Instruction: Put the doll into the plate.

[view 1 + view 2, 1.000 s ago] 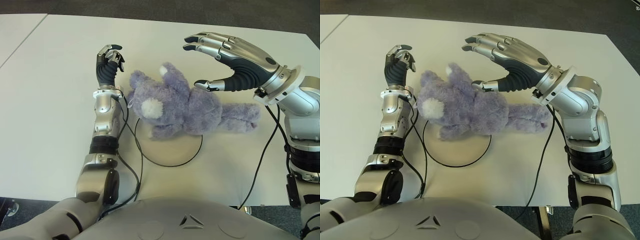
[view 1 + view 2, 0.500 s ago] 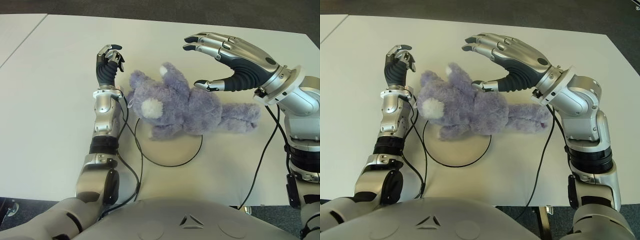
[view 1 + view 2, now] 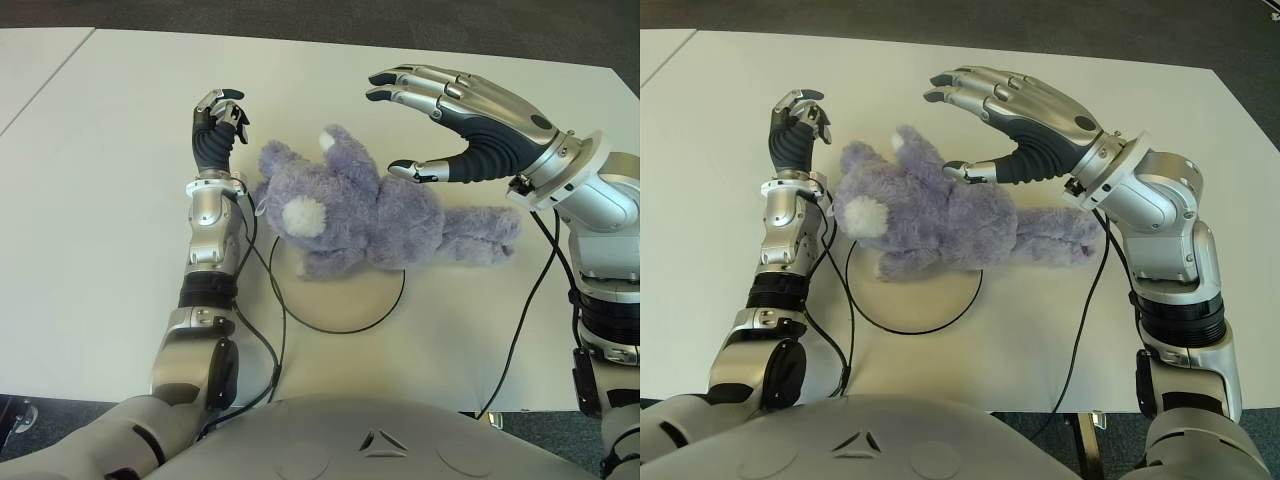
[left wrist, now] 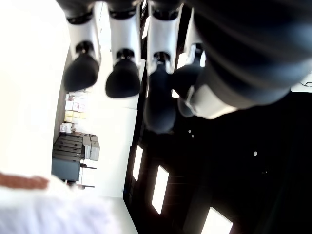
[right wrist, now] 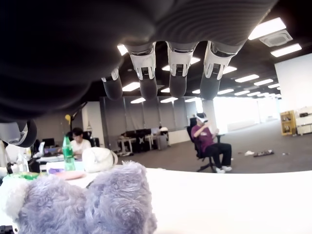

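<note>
Nothing is shifting since a second ago, both arms holding their poses. Right hand (image 3: 455, 120) is hovering over the purple doll (image 3: 370, 212) from two o'clock, fingers spread wide and gripping nothing. Doll is lying half across the plate (image 3: 345, 300), legs trailing off toward three o'clock onto the table (image 3: 90, 180). Left hand (image 3: 216, 128) is standing at nine o'clock of the doll's head, fingers curled, empty.

Both arms were silver metal with black joint bands, and thin black cables ran loose along each forearm. Left robot hand (image 3: 216, 128) and right robot hand (image 3: 455, 118) had silver finger segments, dark ribbed rubber palms and black fingertips. Torso shell was grey with a small triangular mark.
</note>
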You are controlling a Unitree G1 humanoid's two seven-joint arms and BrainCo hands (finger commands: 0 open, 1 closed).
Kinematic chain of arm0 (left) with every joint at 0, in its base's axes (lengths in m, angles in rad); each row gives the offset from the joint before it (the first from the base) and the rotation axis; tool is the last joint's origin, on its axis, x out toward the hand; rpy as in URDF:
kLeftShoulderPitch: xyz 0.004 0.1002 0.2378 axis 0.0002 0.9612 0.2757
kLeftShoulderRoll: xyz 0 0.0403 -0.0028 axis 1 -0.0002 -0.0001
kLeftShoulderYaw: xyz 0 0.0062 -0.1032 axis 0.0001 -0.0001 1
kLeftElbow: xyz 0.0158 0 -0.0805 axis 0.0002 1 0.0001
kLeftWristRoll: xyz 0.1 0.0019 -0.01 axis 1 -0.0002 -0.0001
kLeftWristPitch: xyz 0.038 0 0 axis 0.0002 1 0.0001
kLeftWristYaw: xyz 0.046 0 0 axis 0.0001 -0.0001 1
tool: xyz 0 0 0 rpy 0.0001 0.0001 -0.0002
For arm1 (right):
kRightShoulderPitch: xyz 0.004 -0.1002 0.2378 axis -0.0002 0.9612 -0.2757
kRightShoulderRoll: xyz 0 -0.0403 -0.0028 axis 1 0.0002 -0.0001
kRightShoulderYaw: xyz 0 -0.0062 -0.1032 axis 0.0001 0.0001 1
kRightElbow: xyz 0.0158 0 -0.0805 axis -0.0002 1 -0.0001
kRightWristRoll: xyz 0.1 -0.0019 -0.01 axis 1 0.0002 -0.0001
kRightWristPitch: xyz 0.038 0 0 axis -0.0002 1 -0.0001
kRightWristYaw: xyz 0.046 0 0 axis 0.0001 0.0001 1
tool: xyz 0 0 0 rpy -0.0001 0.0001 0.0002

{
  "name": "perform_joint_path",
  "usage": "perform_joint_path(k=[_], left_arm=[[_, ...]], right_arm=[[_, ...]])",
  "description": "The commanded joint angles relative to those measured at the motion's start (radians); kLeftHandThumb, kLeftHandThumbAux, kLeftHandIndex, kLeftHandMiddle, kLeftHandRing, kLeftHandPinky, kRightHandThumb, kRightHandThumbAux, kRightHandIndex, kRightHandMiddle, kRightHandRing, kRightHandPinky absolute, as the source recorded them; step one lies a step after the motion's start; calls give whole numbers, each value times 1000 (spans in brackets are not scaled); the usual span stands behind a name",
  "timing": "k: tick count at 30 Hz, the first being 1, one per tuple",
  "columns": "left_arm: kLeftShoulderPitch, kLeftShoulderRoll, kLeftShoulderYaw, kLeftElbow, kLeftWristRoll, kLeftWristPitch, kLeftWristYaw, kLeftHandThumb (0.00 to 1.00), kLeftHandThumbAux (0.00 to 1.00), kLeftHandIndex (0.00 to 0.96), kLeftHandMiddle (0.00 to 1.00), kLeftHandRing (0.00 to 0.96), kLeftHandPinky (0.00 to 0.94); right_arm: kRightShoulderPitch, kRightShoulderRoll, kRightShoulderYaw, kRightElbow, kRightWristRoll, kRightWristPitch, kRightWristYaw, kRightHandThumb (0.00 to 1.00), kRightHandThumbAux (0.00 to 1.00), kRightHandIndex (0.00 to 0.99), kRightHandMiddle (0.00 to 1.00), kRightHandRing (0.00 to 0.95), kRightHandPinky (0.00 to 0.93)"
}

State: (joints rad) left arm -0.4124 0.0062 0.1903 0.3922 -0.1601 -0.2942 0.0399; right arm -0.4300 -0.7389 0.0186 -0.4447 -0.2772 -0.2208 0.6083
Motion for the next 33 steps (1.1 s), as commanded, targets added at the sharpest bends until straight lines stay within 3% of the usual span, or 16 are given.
perform_joint_path(k=[1, 25, 26, 27, 28, 29, 33], left_arm=[[-2, 2, 3, 11, -4, -6, -9, 718, 698, 446, 801, 794, 768], [-2, 2, 4, 9, -5, 4, -6, 719, 698, 446, 801, 793, 768], [-2, 2, 4, 9, -5, 4, -6, 719, 698, 446, 801, 793, 768], [-2, 2, 4, 9, -5, 4, -5, 719, 698, 446, 801, 793, 768], [-2, 2, 3, 8, -4, 6, -5, 719, 698, 446, 801, 793, 768], [-1, 2, 3, 8, -3, 8, -4, 719, 698, 446, 801, 793, 768], [-1, 3, 1, 7, -1, 10, -4, 718, 698, 446, 802, 794, 769]], right_arm=[[-4, 2, 7, 4, -7, -2, -1, 372, 237, 0, 0, 0, 40], [-5, 3, 8, 5, -8, -2, -1, 372, 237, 0, 0, 0, 40], [45, 5, -18, 96, -173, -2, -178, 372, 237, 0, 0, 0, 40], [82, 8, -37, 165, -297, -2, -311, 288, 322, 0, 0, 0, 25], [82, 4, -31, 239, -379, -12, -399, 232, 377, 0, 0, 0, 16], [75, 4, -19, 280, -416, -20, -437, 185, 408, 0, 0, 0, 10], [52, 5, 7, 314, -384, -50, -433, 107, 444, 0, 0, 0, 2]])
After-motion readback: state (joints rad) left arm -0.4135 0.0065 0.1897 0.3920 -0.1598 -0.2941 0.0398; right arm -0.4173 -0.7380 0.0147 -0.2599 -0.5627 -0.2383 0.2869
